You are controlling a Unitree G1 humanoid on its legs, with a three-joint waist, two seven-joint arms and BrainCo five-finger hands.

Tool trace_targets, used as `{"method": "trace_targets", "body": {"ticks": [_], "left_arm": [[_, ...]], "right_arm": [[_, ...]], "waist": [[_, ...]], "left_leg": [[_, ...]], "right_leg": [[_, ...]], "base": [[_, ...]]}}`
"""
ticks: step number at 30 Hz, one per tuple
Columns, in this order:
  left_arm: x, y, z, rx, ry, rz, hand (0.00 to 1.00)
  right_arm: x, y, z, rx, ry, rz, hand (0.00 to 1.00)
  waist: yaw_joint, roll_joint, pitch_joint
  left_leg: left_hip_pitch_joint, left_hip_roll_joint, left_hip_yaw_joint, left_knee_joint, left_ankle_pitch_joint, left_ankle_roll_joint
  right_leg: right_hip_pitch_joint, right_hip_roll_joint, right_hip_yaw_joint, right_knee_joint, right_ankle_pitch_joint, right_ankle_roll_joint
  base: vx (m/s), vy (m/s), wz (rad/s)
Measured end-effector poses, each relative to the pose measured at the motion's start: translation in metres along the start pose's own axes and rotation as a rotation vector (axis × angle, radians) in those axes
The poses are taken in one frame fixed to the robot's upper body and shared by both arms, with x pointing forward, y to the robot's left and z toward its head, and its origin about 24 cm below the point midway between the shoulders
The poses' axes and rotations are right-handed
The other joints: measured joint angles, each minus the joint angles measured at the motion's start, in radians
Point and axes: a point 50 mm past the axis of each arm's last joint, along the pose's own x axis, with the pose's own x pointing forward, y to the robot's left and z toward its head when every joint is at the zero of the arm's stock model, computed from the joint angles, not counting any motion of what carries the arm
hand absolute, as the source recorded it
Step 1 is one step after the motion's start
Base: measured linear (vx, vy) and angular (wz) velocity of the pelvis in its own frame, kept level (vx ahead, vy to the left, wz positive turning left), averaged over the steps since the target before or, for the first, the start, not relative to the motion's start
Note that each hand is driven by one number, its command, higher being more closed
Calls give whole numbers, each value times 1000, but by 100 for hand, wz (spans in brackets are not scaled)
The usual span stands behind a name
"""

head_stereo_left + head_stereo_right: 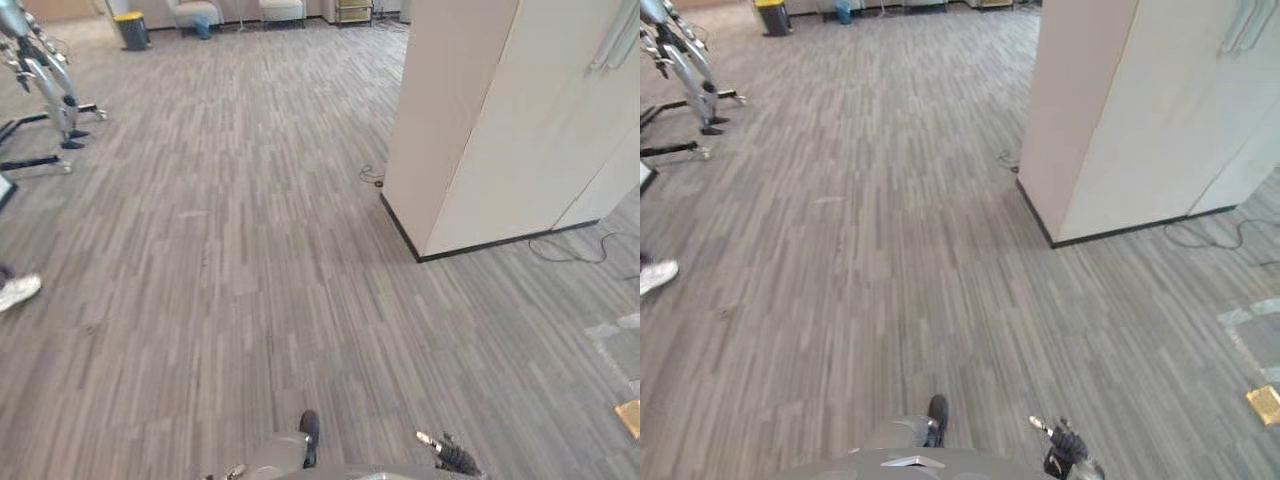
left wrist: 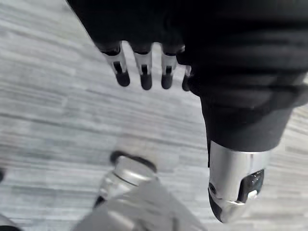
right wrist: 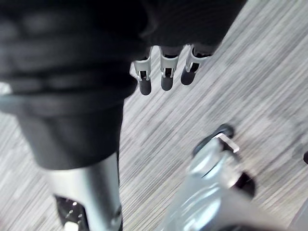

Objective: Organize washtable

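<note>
My left hand (image 2: 143, 72) hangs down over grey wood-look floor (image 1: 250, 250), its fingers straight and relaxed with nothing in them, the thumb (image 2: 235, 185) standing apart. My right hand (image 3: 165, 73) hangs the same way over the floor, fingers loose and empty. From the head camera the right hand (image 1: 447, 455) sits at the bottom edge, low by my side. Open floor stretches ahead of me.
A tall white cabinet block (image 1: 500, 120) with a black base stands ahead on the right, a thin cable (image 1: 570, 250) lying beside it. A grey machine on a stand (image 1: 50, 95) and a person's white shoe (image 1: 18, 290) are on the left. A yellow bin (image 1: 131, 30) and chairs (image 1: 195, 12) stand far back.
</note>
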Motion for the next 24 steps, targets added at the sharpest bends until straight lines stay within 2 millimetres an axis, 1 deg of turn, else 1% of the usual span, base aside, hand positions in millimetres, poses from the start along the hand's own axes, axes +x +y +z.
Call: {"method": "trace_targets", "body": {"ticks": [1,2,3,4,5,6,7,8,14,16,19,20,21,22,23,24], "left_arm": [[1,-5,5,43,-6,-25,0],[2,-10,8,76,-7,-56,0],[2,-14,10,93,-10,-71,0],[3,-22,15,115,-27,-98,0],[4,-31,19,114,-34,-118,0],[4,-34,19,106,-37,-126,0],[4,-42,22,97,-53,-146,0],[3,-48,13,-84,-16,-160,0],[3,-48,13,-76,-17,-161,0],[3,-48,15,-67,-21,-154,0],[4,-48,19,24,-32,-155,0],[4,-49,21,73,-37,-156,0],[4,-50,22,90,-41,-156,0],[5,-52,25,123,-50,-154,0],[5,-52,27,147,-53,-147,0],[5,-52,27,154,-54,-143,0]], "right_arm": [[-2,-8,-4,22,11,-18,0],[-3,-12,-7,38,17,-27,0],[-4,-15,-9,45,22,-30,0],[-6,-23,-9,64,19,-54,0],[-6,-28,-9,75,18,-69,0],[-7,-29,-9,86,16,-74,0],[-7,-30,-9,110,13,-80,0],[-12,-42,-25,13,97,-88,0],[-12,-42,-25,13,96,-88,0],[-13,-43,-26,14,99,-95,0],[-13,-43,-27,24,98,-100,0],[-13,-43,-26,25,97,-104,0],[-13,-43,-26,25,96,-105,0],[-12,-42,-25,25,94,-104,0],[-12,-41,-24,25,91,-103,0],[-12,-41,-24,24,91,-105,0]], "waist": [[-9,15,6],[-25,33,17],[-26,44,25],[-30,76,40],[-30,100,46],[-37,108,42],[-46,110,44],[-38,95,38],[-40,95,37],[-42,98,30],[-45,103,27],[-45,109,20],[-46,109,18],[-45,112,16],[-44,121,11],[-45,122,10]], "left_leg": [[79,0,-19,-19,-34,8],[174,4,-41,-69,-43,14],[227,13,-46,-102,-44,16],[321,37,-48,-161,-53,27],[374,67,-53,-196,-60,30],[383,81,-55,-198,-73,23],[403,97,-67,-193,-115,-3],[469,154,-47,-164,-252,-112],[467,155,-45,-166,-253,-111],[462,161,-38,-176,-255,-109],[460,172,-32,-186,-269,-111],[447,180,-32,-184,-277,-114],[439,186,-31,-180,-284,-115],[416,199,-31,-162,-304,-116],[381,219,-31,-124,-332,-121],[363,229,-31,-97,-345,-127]], "right_leg": [[-78,-22,-61,135,-13,-22],[-131,-61,-122,186,-52,-87],[-155,-77,-137,177,-82,-133],[-199,-96,-173,100,-141,-227],[-241,-102,-189,-48,-180,-268],[-257,-100,-191,-149,-186,-259],[-265,-101,-183,-407,-166,-226],[-148,-99,-223,-822,78,-248],[-148,-98,-222,-830,77,-249],[-146,-92,-219,-860,88,-254],[-150,-81,-220,-869,87,-257],[-164,-72,-222,-864,82,-263],[-172,-62,-223,-856,77,-266],[-199,-49,-223,-832,61,-277],[-242,-31,-227,-775,36,-297],[-268,-20,-235,-719,12,-306]], "base": [[235,90,16],[162,82,11],[213,49,1],[307,-3,-11],[270,-16,-1],[-53,10,27],[-205,29,28],[-173,26,21],[0,0,0],[15,-3,-7],[54,-13,-7],[76,-37,-2],[100,-60,-6],[132,-94,-7],[152,-104,-7],[244,-97,5]]}}
